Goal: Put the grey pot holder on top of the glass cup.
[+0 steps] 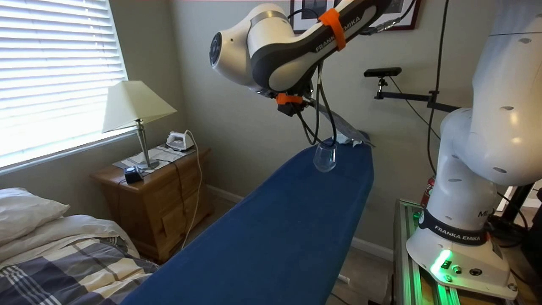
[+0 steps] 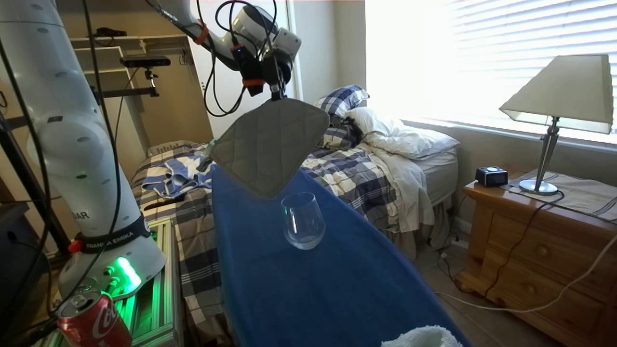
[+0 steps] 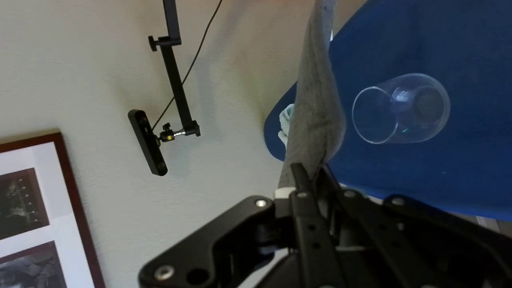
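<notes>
My gripper [image 3: 312,172] is shut on the grey pot holder [image 3: 318,100] near one corner in the wrist view. In an exterior view the pot holder [image 2: 272,144] hangs down, tilted, from the gripper [image 2: 277,94]. In an exterior view the pot holder [image 1: 343,125] shows nearly edge-on, and the fingertips are hidden. The clear glass cup [image 2: 303,221] stands upright on the blue board, apart from the pot holder. It also shows in an exterior view [image 1: 325,159], partly behind cables, and in the wrist view [image 3: 402,108], beside the pot holder.
The blue ironing board [image 1: 271,237] carries a small white cloth-like object [image 1: 348,139] at its narrow end. A nightstand [image 2: 530,250] with a lamp [image 2: 549,144] and a bed [image 2: 356,178] stand nearby. A red can [image 2: 94,320] is by the robot base. A camera on an arm [image 3: 148,142] is near the wall.
</notes>
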